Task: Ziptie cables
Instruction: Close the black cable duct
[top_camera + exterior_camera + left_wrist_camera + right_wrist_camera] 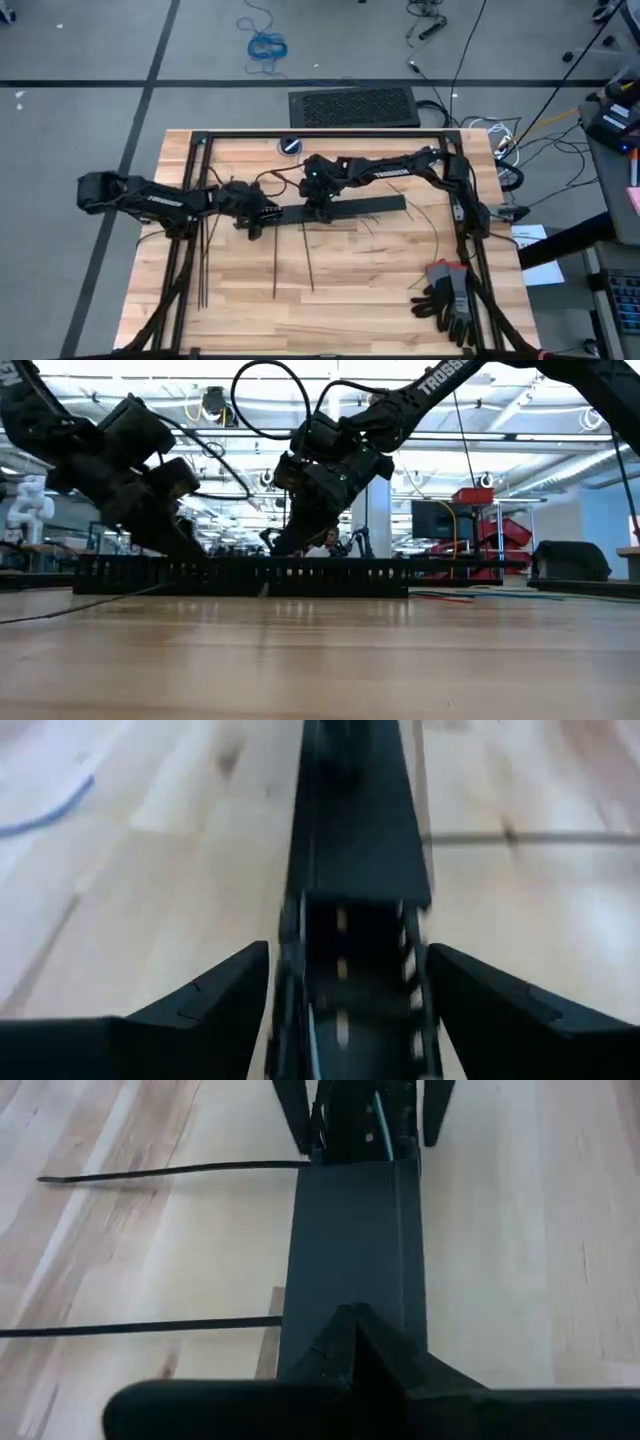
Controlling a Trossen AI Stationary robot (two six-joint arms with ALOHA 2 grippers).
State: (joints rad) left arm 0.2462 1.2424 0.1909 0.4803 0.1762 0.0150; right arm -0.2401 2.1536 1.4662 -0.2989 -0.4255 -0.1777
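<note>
Zipties (275, 262) lie lengthwise below frame centre, nearest the left pincer (258, 212), spread open astride the slotted bar (370, 206); right pincer (318, 205): unclear.

Black slotted bar (330, 212), black zipties (275, 262), pale striped wood table (350, 300).

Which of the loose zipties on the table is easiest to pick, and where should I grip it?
I'd take one of the zipties lying in front of the slotted bar. It is thin, straight and flat on the wood, so come straight down with the fingers across its width, near the free end towards the table's front edge. The left gripper is open around the bar's end; the right gripper is over the bar.
</note>
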